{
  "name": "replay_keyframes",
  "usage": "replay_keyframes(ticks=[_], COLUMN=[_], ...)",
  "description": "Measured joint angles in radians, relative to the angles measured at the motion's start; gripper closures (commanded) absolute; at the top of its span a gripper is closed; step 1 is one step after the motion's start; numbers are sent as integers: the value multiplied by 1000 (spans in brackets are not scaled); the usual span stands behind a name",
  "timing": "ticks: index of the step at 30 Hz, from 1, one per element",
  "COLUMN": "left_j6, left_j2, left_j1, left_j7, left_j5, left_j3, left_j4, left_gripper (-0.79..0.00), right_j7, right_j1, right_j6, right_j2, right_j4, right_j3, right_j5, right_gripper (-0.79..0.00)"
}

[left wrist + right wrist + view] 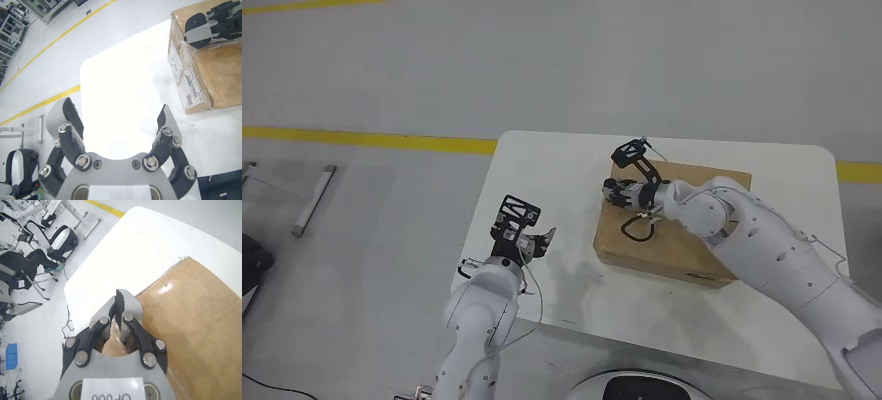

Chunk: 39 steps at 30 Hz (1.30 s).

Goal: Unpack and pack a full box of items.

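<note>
Our right gripper (119,302), pressed together, sits on the upper-left corner of the box (657,255), right of centre in the top view; our left gripper (115,106), spread, hangs left of it.

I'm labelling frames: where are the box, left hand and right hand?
box (217,75): left wrist view, top face.
left hand (115,106): left wrist view, midway between fingertips.
right hand (119,299): right wrist view, between shut fingertips.
</note>
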Motion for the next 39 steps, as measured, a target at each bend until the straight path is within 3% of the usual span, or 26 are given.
replay_keyframes(ticks=[17,22,26,31,36,39], left_j6=[4,2,1,1,1,1], left_j2=[5,7,8,8,8,8], left_j1=[-4,-2,-2,-2,-2,-2], left_j7=[-8,-9,-9,-9,-9,-9], left_j5=[-3,-1,-1,-1,-1,-1], left_j3=[16,20,23,23,23,23], left_j4=[1,-3,-5,-4,-4,-4], left_gripper=[-785,-785,-785,-785,-785,-785], right_j7=[-3,-23,17,83,111,111], right_j1=[4,-44,-173,-432,-657,-734], right_j6=[-47,-98,-104,-120,-125,-121], right_j2=[-27,3,63,136,169,175], right_j4=[28,-51,-198,-408,-526,-536], right_j3=[7,98,253,535,750,806], right_j5=[10,-22,-100,-102,-82,-74], right_gripper=[0,0,0,0,0,0])
